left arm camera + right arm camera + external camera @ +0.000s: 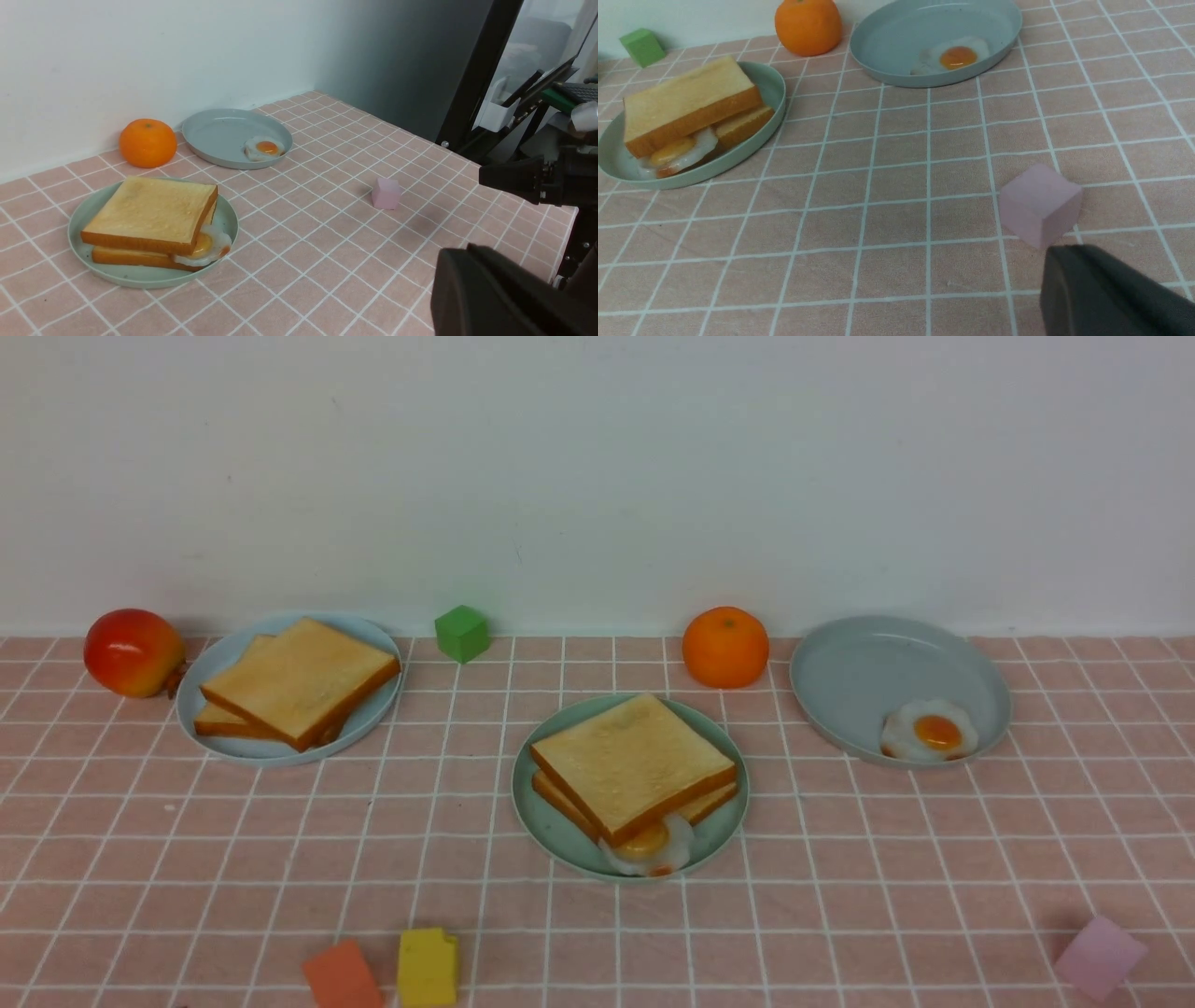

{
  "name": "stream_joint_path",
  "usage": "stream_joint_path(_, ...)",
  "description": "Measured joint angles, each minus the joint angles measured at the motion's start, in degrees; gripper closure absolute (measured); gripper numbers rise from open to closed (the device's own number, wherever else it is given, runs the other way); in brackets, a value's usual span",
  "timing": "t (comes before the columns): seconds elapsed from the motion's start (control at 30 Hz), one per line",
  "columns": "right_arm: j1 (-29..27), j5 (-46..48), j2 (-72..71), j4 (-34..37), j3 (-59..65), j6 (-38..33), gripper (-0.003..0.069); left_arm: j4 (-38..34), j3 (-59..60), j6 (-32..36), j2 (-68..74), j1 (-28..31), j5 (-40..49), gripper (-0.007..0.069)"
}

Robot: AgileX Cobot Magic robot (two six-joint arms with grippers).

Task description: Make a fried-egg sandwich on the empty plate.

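Observation:
The mint-green plate (546,821) sits mid-table and holds the fried-egg sandwich: a top toast slice (631,762) lies on a bottom slice (560,800), and a fried egg (648,845) pokes out between them at the near edge. The plate also shows in the left wrist view (140,276) and the right wrist view (773,88). Neither gripper shows in the front view. My left gripper (448,261) hangs over bare cloth to the right of the plate, its jaws together and empty. My right gripper (1057,261) is just near a pink cube (1038,203), jaws together and empty.
A grey-blue plate (224,658) at back left holds two toast slices (299,681). Another grey-blue plate (859,667) at back right holds a second egg (929,731). An apple (133,651), green cube (461,633) and orange (725,647) line the wall. Orange (342,975) and yellow (428,968) blocks lie at the front edge.

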Motion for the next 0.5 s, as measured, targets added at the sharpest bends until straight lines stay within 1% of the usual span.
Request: stream_joint_path(0.5, 0.0, -0.1, 0.0, 0.0, 0.0, 0.0, 0.0661, 0.0, 0.0, 0.0, 0.0, 0.0, 0.3, 0.0621)
